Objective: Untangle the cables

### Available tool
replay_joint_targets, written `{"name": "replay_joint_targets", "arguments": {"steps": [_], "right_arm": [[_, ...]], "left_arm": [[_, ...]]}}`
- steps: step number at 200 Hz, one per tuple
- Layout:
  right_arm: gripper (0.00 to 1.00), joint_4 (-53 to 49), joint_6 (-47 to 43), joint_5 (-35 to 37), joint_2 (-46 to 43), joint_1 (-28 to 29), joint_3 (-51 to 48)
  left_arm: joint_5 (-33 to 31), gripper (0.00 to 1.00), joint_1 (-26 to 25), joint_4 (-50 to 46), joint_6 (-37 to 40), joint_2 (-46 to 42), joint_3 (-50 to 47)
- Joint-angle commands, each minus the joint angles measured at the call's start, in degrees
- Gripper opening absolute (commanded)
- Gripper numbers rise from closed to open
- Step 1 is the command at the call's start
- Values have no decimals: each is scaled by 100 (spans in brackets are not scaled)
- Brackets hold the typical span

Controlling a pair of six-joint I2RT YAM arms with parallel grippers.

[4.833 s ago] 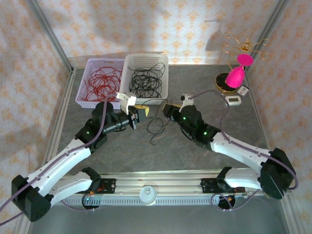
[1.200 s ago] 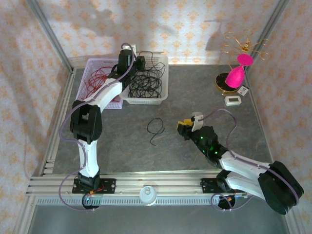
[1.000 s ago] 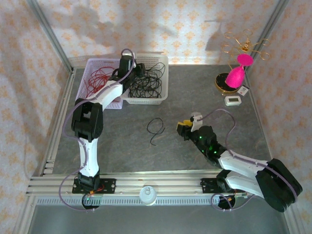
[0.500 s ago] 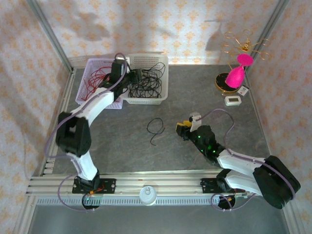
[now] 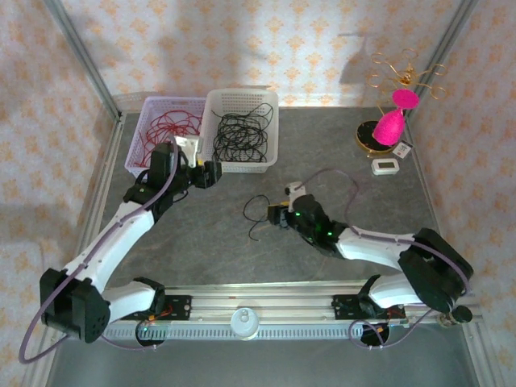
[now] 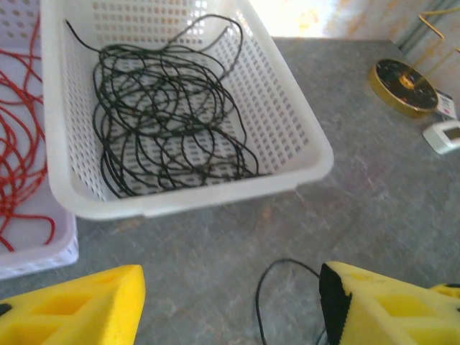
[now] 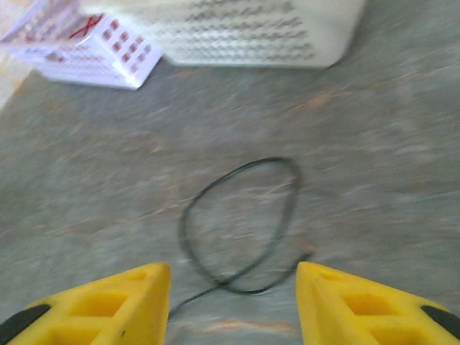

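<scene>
Hovering low by black cable (image 7: 184,226), right end effector (image 5: 276,214) parted, empty; left end effector (image 5: 211,173) wide, empty.

Black wires (image 5: 239,135) fill a white perforated plastic basket (image 5: 240,167). A loose black wire loop (image 5: 246,212) lies beside, perhaps touching, the right gripper (image 5: 272,216).

Bright, even light from overhead, with soft shadows smudging the papered back wall (image 5: 242,48). In the left wrist view, glare whitens the corner beyond the white basket (image 6: 305,140). The right wrist view is smeared, probably by motion, and the black cable loop (image 7: 183,226) looks soft.
</scene>
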Motion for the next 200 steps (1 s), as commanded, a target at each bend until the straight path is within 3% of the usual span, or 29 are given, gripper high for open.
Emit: {"name": "replay_joint_targets", "arguments": {"steps": [1, 37, 120, 159, 178, 200], "right_arm": [[50, -1409, 803, -85, 462, 469, 778], [53, -2441, 1194, 384, 1324, 1237, 1692], [53, -4015, 1613, 1401, 2342, 1634, 2664], [29, -3735, 1589, 1051, 2402, 1698, 2611], [12, -3720, 1579, 1146, 2334, 1738, 2602], [1, -3907, 1429, 1455, 2064, 1738, 2600]], "left_arm": [[425, 67, -9, 95, 142, -27, -96], [539, 67, -7, -185, 257, -31, 79], [604, 69, -9, 66, 175, -428, -140], [555, 70, -9, 67, 204, -455, -158], [541, 70, -3, 79, 212, -467, -158], [563, 69, -4, 104, 229, -479, -175]]}}
